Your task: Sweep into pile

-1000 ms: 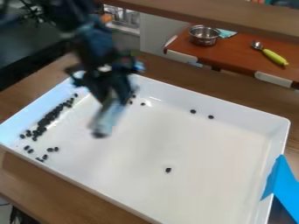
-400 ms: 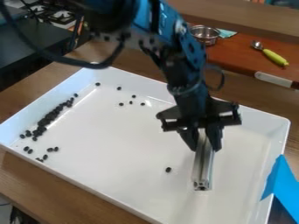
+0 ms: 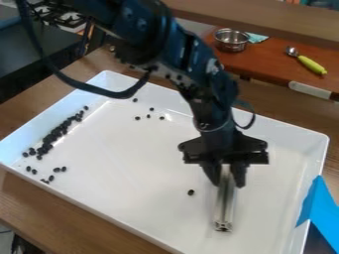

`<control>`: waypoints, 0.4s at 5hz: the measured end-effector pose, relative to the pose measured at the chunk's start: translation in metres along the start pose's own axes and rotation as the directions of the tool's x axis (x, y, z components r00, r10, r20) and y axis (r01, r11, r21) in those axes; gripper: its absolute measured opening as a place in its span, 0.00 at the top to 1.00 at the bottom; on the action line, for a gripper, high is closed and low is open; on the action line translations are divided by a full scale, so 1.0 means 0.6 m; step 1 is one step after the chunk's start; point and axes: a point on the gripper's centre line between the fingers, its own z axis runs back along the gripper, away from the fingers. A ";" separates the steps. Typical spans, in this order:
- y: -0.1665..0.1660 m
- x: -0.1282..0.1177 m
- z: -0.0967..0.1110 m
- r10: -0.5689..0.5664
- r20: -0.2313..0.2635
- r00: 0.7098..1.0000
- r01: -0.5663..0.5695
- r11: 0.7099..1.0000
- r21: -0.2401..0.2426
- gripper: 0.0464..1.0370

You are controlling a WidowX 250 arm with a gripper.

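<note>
Camera view: gripper (image 3: 225, 174) pinching shiny ridged metal bar (image 3: 225, 201) over smooth white tray (image 3: 132, 198)

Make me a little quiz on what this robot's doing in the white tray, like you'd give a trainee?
1. What is the gripper holding over the white tray?
2. True or false: every dark bit in the tray lies in one single pile.
3. What colour is the handle of the utensil behind the tray? A) red B) yellow-green C) blue

Key:
1. A metal bar.
2. False; a long cluster lies at the left, but a lone bit sits apart.
3. B
</note>
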 end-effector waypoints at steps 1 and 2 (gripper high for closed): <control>0.048 0.000 0.004 0.002 0.006 1.000 -0.002 1.000 0.028 0.67; 0.118 0.004 0.026 0.025 -0.017 1.000 -0.024 0.999 0.047 0.67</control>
